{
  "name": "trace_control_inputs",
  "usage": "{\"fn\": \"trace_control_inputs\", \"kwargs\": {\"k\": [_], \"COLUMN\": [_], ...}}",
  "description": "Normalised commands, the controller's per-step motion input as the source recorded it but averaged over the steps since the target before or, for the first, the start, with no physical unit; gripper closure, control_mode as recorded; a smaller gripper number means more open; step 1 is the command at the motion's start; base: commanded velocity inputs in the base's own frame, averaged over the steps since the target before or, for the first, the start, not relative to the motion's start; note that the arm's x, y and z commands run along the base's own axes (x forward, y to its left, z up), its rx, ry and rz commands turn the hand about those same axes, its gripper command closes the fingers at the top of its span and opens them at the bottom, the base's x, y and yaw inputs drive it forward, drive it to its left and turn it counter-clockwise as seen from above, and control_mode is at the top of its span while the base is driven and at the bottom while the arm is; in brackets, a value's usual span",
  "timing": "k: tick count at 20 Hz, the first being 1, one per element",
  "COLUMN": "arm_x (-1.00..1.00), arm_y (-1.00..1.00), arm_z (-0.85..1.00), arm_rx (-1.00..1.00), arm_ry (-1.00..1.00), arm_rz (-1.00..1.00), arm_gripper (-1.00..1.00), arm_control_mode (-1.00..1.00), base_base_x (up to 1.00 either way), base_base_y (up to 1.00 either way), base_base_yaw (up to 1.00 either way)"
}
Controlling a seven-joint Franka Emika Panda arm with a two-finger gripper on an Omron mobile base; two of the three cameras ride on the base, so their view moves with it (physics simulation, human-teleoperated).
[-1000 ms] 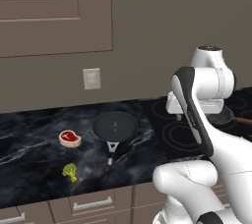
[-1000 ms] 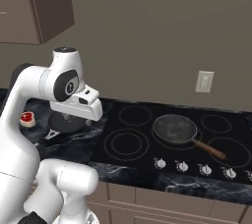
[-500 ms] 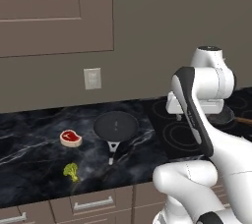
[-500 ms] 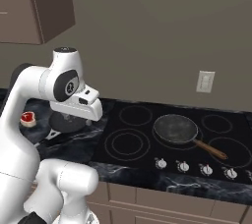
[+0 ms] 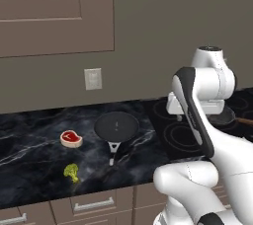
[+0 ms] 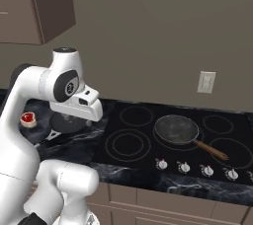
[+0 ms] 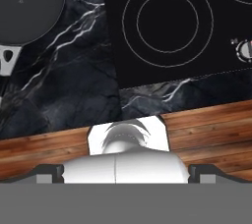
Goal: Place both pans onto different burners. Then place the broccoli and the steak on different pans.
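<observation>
A kitchen: glass cooktop (image 6: 173, 135) set in marble counter (image 5: 29, 155), cabinets (image 5: 54, 12) above.

The left base view is looking forward and down from behind the arm, taking in the marble counter (image 5: 34, 145) and the cooktop's (image 5: 173, 130) left part. The right base view is facing the same cooktop (image 6: 173, 135) from the other side. The hand view is looking straight down, close, over a burner (image 7: 167, 22) ahead of the fingers.

Even, diffuse rendered lighting, moderately dim, with no glare. Shadows are soft and faint. All views are sharp, without edge distortion.
</observation>
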Motion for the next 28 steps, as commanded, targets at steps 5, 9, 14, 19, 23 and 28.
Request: {"fn": "trace_control_inputs", "kwargs": {"k": [5, 9, 14, 19, 23, 28], "arm_x": [0.02, 0.13, 0.0, 0.11, 0.11, 0.2], "arm_y": [0.5, 0.66, 0.51, 0.45, 0.4, 0.41], "arm_z": [0.0, 0.0, 0.0, -0.06, -0.14, -0.27], "arm_rx": [0.0, 0.0, 0.0, 0.0, 0.0, 0.0], "arm_ry": [0.0, 0.0, 0.0, 0.0, 0.0, 0.0], "arm_rz": [0.0, 0.0, 0.0, 0.0, 0.0, 0.0], "arm_gripper": [-1.0, -1.0, -1.0, -1.0, -1.0, -1.0], "arm_control_mode": [-1.0, -1.0, -1.0, -1.0, -1.0, -1.0], "base_base_x": [0.0, 0.0, 0.0, 0.0, 0.0, 0.0], "base_base_y": [0.0, 0.0, 0.0, 0.0, 0.0, 0.0], "base_base_yaw": [0.0, 0.0, 0.0, 0.0, 0.0, 0.0]}}
